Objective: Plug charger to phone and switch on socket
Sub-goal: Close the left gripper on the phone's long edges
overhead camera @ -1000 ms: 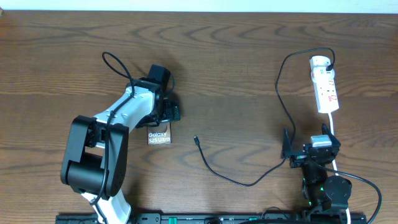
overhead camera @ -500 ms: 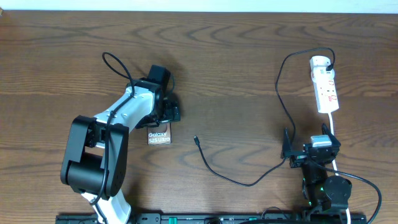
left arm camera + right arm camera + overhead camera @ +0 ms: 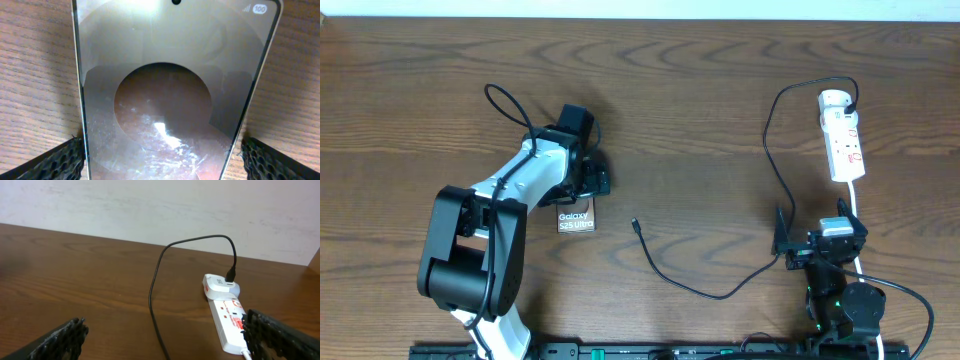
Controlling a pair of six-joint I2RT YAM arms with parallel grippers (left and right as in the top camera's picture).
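Left gripper [image 3: 161, 159] straddles the phone [image 3: 165, 75], open and not yet gripping it.

Soft, even light is falling on the table [image 3: 720, 100] overhead, leaving only faint shadows and a sharp picture. In the left wrist view, white glare is washing out the top of the phone [image 3: 175, 100], a smaller glint shining lower center.
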